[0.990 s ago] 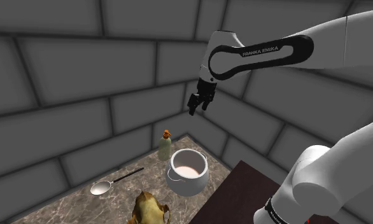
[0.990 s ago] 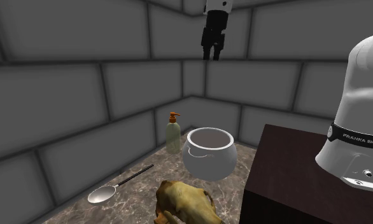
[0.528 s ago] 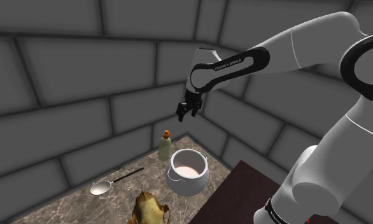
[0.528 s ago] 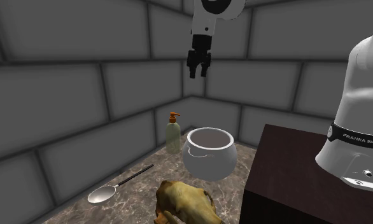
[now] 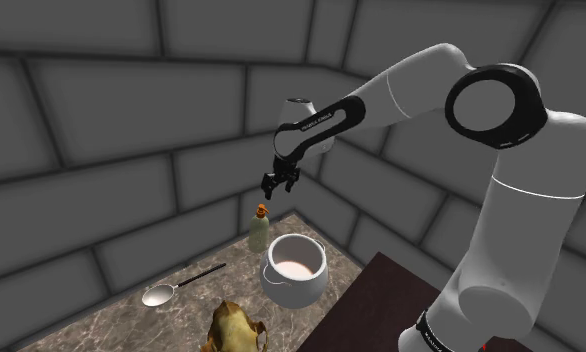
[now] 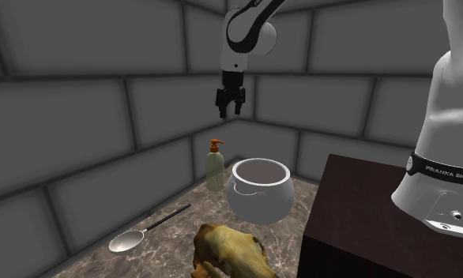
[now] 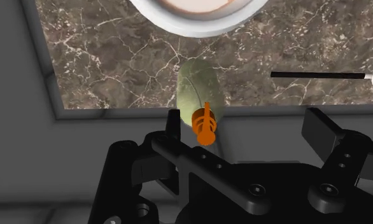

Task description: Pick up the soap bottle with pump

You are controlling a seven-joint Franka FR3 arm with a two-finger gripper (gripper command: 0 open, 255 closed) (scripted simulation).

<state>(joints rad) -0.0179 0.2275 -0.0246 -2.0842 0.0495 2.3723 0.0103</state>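
The soap bottle point(image 5: 259, 232) is pale green with an orange pump and stands upright in the back corner of the marble counter point(image 5: 111, 318), close to the walls. In the second exterior view the bottle point(image 6: 214, 169) is just left of a white pot. My black gripper point(image 5: 275, 189) hangs in the air above the bottle, pointing down, clearly apart from it. It appears as the gripper point(image 6: 227, 115) high over the pump. In the wrist view the gripper point(image 7: 247, 124) is open, and the bottle point(image 7: 200, 94) lies below near one finger, nothing between the fingers.
A white pot point(image 5: 295, 268) stands right beside the bottle. A metal spoon point(image 5: 176, 288) with a dark handle lies further along the counter, and a brown lumpy object point(image 5: 233, 330) sits near the front. Grey block walls close in the corner. The dark stand point(image 5: 381, 310) is at lower right.
The arm has swung toward the shoulder view's left and come down, bringing the gripper from high over the pot to above the bottle. The fingers stayed open.
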